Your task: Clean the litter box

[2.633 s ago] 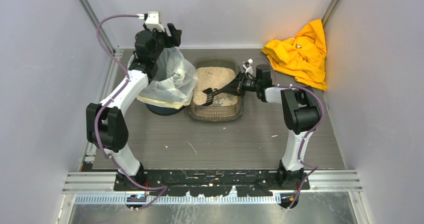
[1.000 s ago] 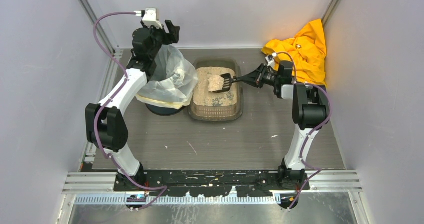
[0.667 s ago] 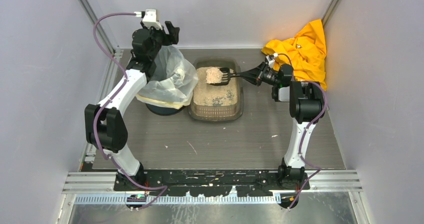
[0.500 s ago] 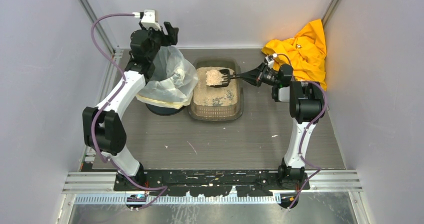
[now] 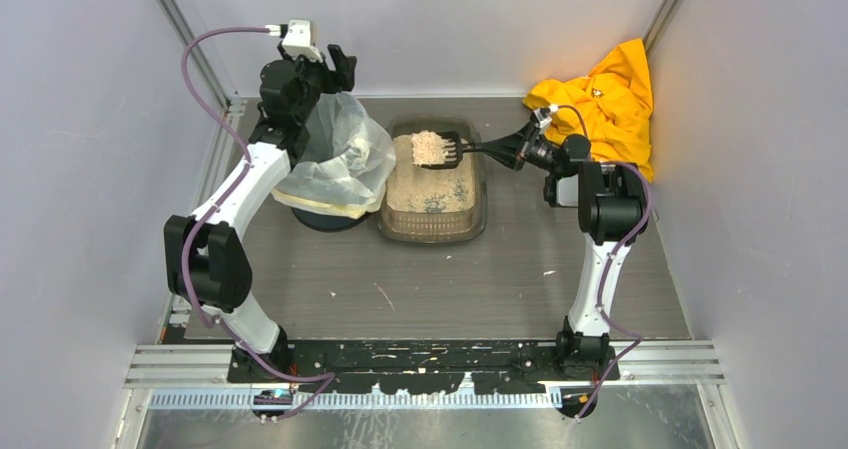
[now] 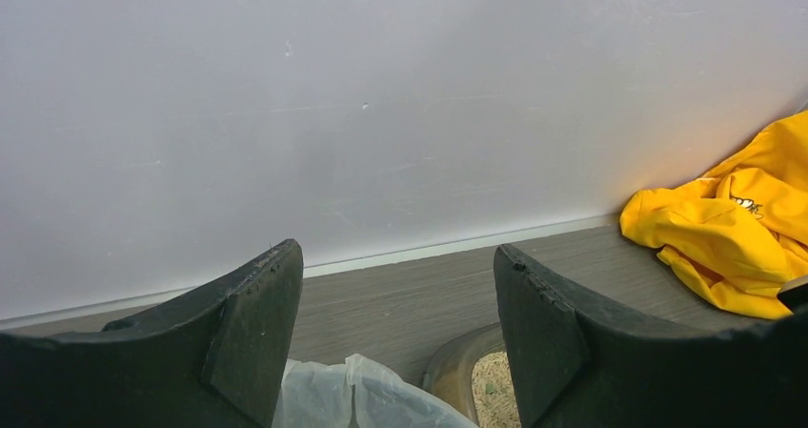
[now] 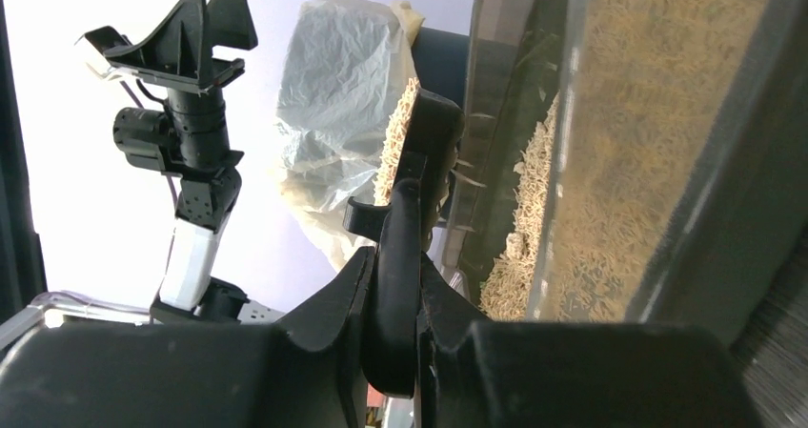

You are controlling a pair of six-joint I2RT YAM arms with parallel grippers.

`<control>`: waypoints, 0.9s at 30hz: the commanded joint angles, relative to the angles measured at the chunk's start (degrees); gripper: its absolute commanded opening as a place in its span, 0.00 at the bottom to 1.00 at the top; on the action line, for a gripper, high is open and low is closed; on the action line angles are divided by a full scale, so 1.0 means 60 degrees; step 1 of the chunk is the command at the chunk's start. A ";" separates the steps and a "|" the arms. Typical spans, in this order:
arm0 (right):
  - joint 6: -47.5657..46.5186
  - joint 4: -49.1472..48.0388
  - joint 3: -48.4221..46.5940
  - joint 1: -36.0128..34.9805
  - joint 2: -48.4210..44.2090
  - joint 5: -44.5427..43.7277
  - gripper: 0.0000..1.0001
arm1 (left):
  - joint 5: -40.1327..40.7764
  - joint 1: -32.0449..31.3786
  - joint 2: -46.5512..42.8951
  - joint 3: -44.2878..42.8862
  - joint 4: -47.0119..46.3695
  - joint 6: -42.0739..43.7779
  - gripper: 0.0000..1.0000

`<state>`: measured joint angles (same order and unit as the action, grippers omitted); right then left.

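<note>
The litter box (image 5: 432,224), a shallow brown-grey tray of beige granules, sits mid-table; its rim shows in the left wrist view (image 6: 457,356) and its wall in the right wrist view (image 7: 667,161). My right gripper (image 5: 505,150) (image 7: 398,266) is shut on the handle of a black slotted scoop (image 5: 452,151) (image 7: 419,161). The scoop hangs over the tray's far end, loaded with a heap of granules (image 5: 431,147). My left gripper (image 5: 338,66) (image 6: 395,285) stands open and empty above the far side of the round bin with its white bag liner (image 5: 335,164) (image 6: 362,395) (image 7: 343,94).
A crumpled yellow cloth (image 5: 600,104) (image 6: 734,247) lies at the back right corner. The bin stands directly left of the tray. Grey walls close in the table on three sides. A few spilled bits lie on the table (image 5: 385,295) in front of the tray.
The right arm dragged the scoop through the granules, lifted it loaded and carried it toward the tray's far end; over the last half second it barely shifted. The left arm stayed nearly still.
</note>
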<state>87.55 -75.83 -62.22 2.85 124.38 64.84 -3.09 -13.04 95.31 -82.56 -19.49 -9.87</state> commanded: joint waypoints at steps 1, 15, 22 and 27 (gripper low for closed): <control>0.0150 -0.1078 0.0037 0.0018 -0.0328 -0.0315 0.01 | -0.0033 0.0054 -0.0481 -0.0212 -0.0371 0.0195 0.73; 0.0171 -0.1015 -0.0027 0.0514 -0.0321 -0.0514 0.01 | -0.0125 0.0062 -0.0620 0.0013 -0.0432 0.0024 0.73; 0.0054 -0.0893 -0.0006 0.0530 -0.0238 -0.0428 0.01 | -0.0149 0.0052 -0.0653 0.0079 -0.0461 -0.0022 0.73; 0.0176 -0.0926 -0.0048 0.0175 -0.0260 0.0021 0.01 | -0.0150 0.0060 -0.0550 0.0038 -0.0546 -0.0074 0.73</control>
<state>88.58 -76.75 -62.48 3.97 124.57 64.58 -3.14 -13.04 94.48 -81.93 -19.49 -10.04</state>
